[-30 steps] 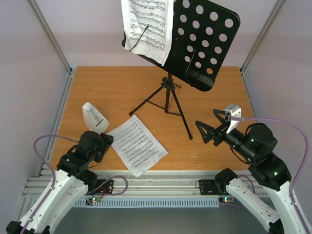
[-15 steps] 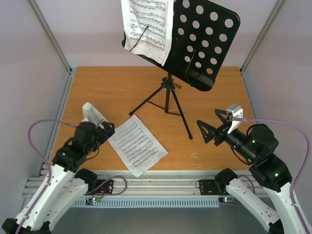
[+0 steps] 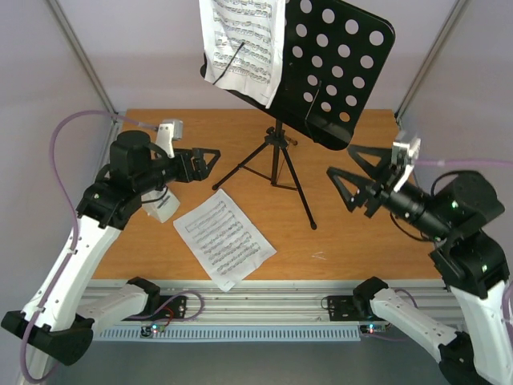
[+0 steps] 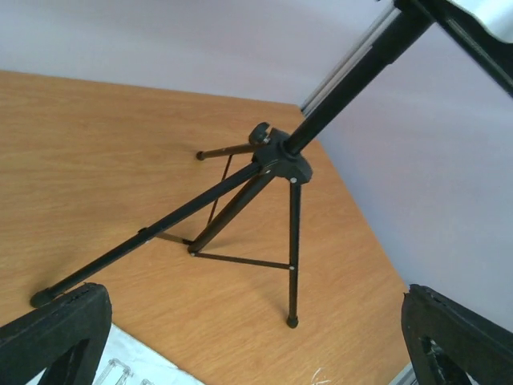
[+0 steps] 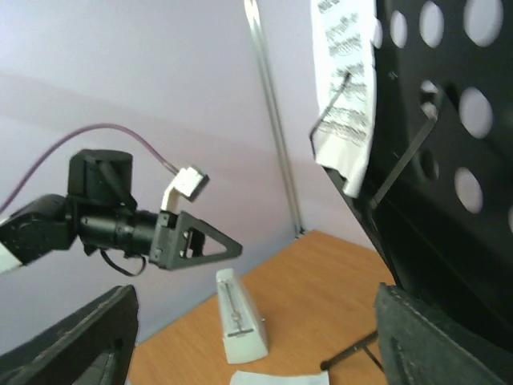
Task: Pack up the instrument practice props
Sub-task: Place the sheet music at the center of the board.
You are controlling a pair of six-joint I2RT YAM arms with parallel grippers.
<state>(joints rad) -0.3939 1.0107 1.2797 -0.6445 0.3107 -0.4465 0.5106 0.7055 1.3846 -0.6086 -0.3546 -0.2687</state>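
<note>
The black tripod music stand [image 3: 276,160] stands at mid-table, its perforated desk [image 3: 341,68] tilted up at the back. One white sheet-music page [image 3: 240,48] rests on the desk and another [image 3: 224,239] lies flat near the front. The white metronome [image 3: 164,208] stands at the left, partly hidden under my left arm; it shows in full in the right wrist view [image 5: 239,329]. My left gripper [image 3: 210,159] is open and empty, raised left of the tripod [image 4: 276,156]. My right gripper [image 3: 343,167] is open and empty, raised right of the tripod.
The orange table [image 3: 361,233] has metal frame posts [image 3: 84,60] at its corners and pale walls all round. A slotted aluminium rail [image 3: 264,293] runs along the near edge. The stand's desk overhangs the back of the table.
My left arm has lifted from low beside the metronome and swung back toward the tripod, uncovering part of the metronome. My right gripper has risen.
</note>
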